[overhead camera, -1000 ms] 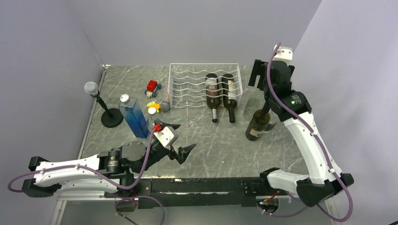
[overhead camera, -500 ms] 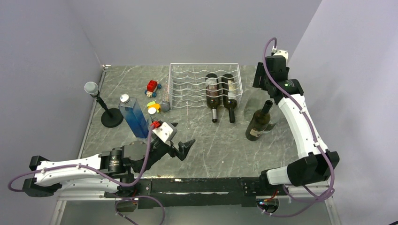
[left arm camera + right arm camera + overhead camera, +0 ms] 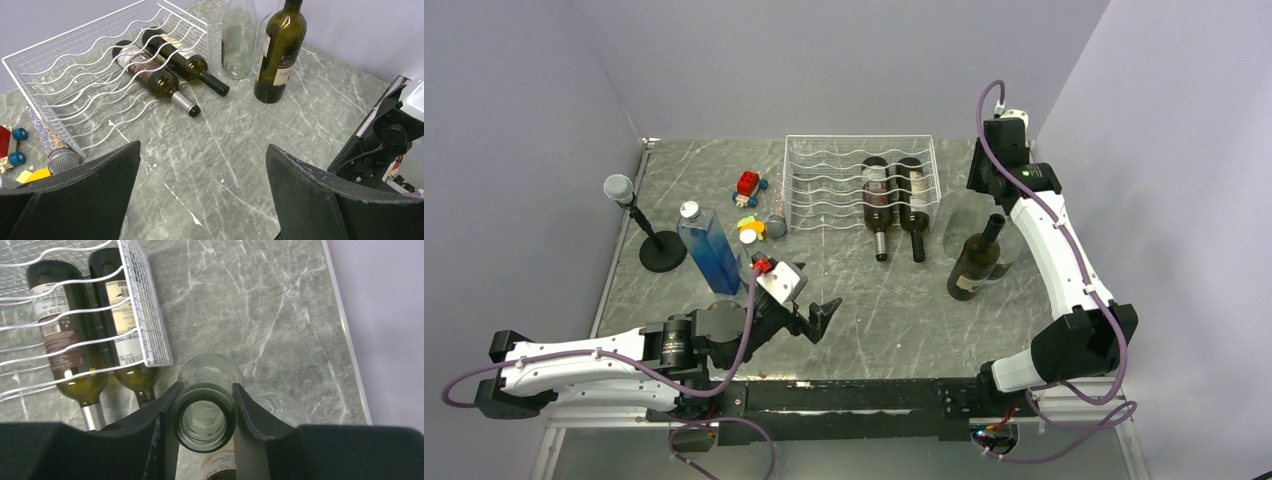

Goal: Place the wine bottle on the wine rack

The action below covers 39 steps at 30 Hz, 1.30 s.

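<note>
Right gripper pinches the neck of the upright clear glass wine bottle, probably to lift it. That bottle stands just right of the white wire wine rack, outside its grooves.

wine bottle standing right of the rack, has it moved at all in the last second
No. The wine bottle stands in the same spot, just right of the wine rack's near right corner, upright as before.

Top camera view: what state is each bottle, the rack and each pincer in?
standing wine bottle: upright, on table.
racked bottles: two, lying down.
wine rack: partly filled.
left pincer: open, empty.
right pincer: shut on clear bottle's neck.
clear bottle: upright.
</note>
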Each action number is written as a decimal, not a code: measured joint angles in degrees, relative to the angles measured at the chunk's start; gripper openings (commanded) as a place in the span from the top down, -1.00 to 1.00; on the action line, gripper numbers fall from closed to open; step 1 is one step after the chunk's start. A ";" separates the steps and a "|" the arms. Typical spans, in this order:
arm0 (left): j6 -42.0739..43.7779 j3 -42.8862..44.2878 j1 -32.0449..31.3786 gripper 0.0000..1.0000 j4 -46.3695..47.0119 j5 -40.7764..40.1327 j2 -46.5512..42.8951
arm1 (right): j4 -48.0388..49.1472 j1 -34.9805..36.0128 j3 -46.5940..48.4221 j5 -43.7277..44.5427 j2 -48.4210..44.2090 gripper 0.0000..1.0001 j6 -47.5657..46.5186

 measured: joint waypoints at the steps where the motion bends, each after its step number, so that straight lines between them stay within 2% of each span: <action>1: 0.09 0.00 0.00 -0.99 -0.07 0.00 -0.02 | 0.07 -0.07 0.00 0.07 0.00 0.61 0.22; 3: 0.39 0.00 0.00 -0.99 -0.20 -0.04 -0.02 | 0.07 -0.09 0.00 0.48 0.02 0.97 0.26; 4: 0.44 0.00 0.00 -0.99 -0.26 -0.24 -0.02 | 0.13 -0.09 0.00 0.72 0.07 1.00 0.28; 11: -0.13 0.17 0.00 -0.99 -2.34 -4.98 0.20 | -0.96 0.02 1.75 0.98 1.11 1.00 0.11; 15: -3.80 1.68 0.00 -0.99 -4.68 -8.31 0.94 | -2.03 0.02 3.34 0.98 1.40 1.00 -0.11; 20: -8.72 6.32 0.00 -0.99 -8.20 -10.36 3.06 | -3.74 0.02 7.85 0.61 1.14 1.00 -0.44; 29: -10.95 6.49 0.00 -0.99 -10.49 -10.47 4.02 | -8.11 0.57 18.71 -2.21 -0.09 1.00 -1.55; 35: -11.19 6.47 0.00 -0.99 -10.40 -10.34 3.87 | -18.10 6.86 34.14 -3.23 -0.28 1.00 -4.04; 39: -11.23 6.47 0.00 -0.99 -10.43 -10.27 3.93 | -20.06 11.96 38.62 -5.46 -2.03 1.00 -4.44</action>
